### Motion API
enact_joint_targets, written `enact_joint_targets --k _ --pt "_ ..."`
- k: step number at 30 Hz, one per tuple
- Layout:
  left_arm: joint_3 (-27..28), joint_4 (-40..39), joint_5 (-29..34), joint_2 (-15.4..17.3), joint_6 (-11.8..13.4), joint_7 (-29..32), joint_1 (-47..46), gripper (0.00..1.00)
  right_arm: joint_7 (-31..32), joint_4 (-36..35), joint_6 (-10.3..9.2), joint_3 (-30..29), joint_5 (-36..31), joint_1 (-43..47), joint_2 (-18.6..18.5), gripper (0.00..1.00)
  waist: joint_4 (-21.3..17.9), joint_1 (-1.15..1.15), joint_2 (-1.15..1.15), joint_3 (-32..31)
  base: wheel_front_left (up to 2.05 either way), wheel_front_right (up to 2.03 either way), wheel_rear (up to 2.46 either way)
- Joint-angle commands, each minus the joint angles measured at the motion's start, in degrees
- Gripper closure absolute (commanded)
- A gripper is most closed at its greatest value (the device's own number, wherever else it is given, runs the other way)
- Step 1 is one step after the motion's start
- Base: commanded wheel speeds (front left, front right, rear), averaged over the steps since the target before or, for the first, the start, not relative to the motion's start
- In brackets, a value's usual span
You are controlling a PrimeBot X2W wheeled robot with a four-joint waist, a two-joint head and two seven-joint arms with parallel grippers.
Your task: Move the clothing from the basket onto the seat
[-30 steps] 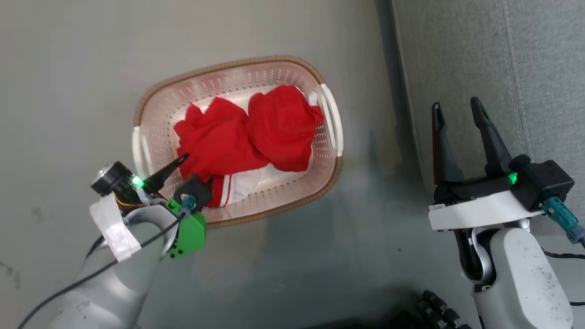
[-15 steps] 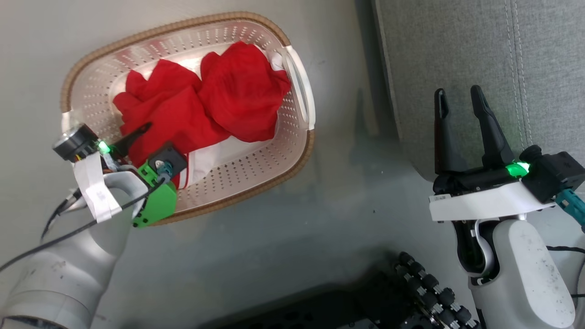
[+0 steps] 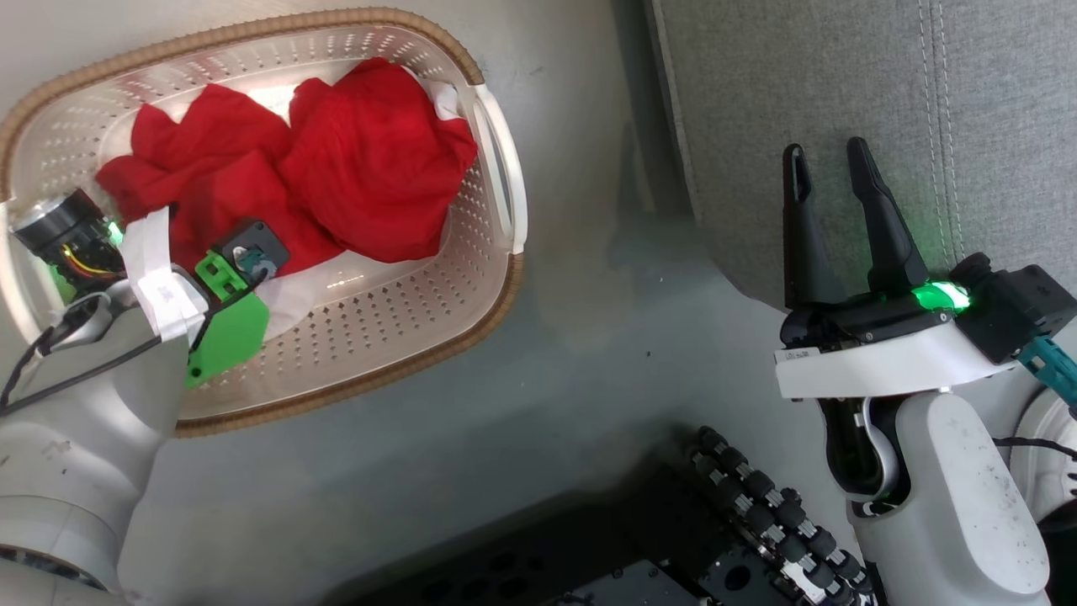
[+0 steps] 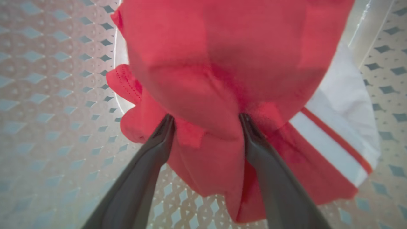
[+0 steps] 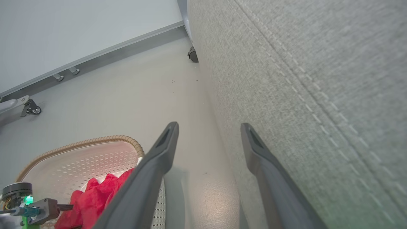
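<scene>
Grey floor underfoot, big grey seat right of the basket, no garment on it yet. Both red pieces of clothing lie bunched inside the basket, so every transfer looks to be ahead. Down in the basket the left tool stands spread astride a red fold, not pinching; the right tool hovers spread, well right of the basket.

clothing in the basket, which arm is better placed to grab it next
Left. The left gripper, open, is down in the basket with its fingers straddling a fold of the clothing. The right gripper hangs open by the seat, apart from the basket.
</scene>
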Motion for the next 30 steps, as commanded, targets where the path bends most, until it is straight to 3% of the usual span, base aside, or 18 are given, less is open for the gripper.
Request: enact_joint_targets --k 1,11,19,20,21,30 --pt "-0.8 0.3 0.6 0.8 -0.4 1.5 -1.5 0.0 -0.2 0.2 0.0 0.2 1.0 -0.6 -0.1 0.0 -1.1 -0.01 0.0 1.3 0.0 0.0 0.0" --pt "-2.7 0.7 0.0 0.4 -1.9 12.4 -3.8 0.0 0.0 -1.1 0.09 2.7 1.9 -0.1 -0.1 0.0 -1.9 -0.01 0.0 3.7 0.0 0.0 0.0" --pt "-3.7 0.8 -2.8 -0.4 -2.4 16.2 -4.1 0.0 0.0 -1.9 0.09 2.7 2.2 0.8 -0.1 0.0 -1.9 -0.01 0.0 4.5 0.0 0.0 0.0" --pt "-4.2 0.8 -4.0 -0.4 -2.4 17.5 -3.8 0.64 0.0 -1.9 0.09 2.9 2.3 0.8 -0.1 0.0 -2.0 -0.01 0.0 4.6 0.0 0.0 0.0" --pt "-4.5 0.9 -4.6 -0.3 -2.5 17.7 -3.7 1.0 0.0 -1.8 0.09 2.9 2.3 0.8 -0.1 0.0 -2.0 -0.01 0.0 4.6 0.0 0.0 0.0" --pt "-7.4 0.8 -8.9 1.4 -2.4 17.2 -4.4 1.0 0.0 -1.3 0.09 3.4 2.1 -1.6 -0.1 0.0 -2.4 -0.01 0.0 3.7 0.0 0.0 0.0"
